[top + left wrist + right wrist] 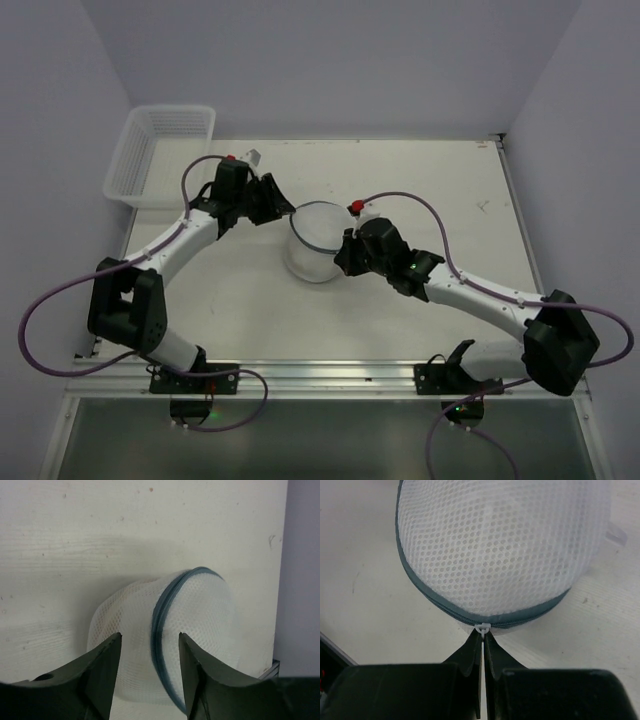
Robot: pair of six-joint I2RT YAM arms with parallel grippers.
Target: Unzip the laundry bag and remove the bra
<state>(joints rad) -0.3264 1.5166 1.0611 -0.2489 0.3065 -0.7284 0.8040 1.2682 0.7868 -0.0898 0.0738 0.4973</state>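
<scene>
The laundry bag (318, 245), a white mesh dome with a grey-blue zipper line (160, 630), stands on the table's middle. My left gripper (283, 210) is at its far-left side. In the left wrist view it (150, 636) is open, its fingers straddling the zipper line of the bag (205, 610), close to the mesh. My right gripper (346, 254) is at the bag's right side. In the right wrist view it (483, 633) is shut on the small white zipper pull (482, 628) at the rim of the bag (500, 550). The zipper looks closed. The bra is hidden inside.
A white slatted plastic basket (160, 150) stands at the table's far left corner. The table's right edge (515, 220) runs beside a wall. The purple cables (420, 205) of both arms loop above the table near the bag.
</scene>
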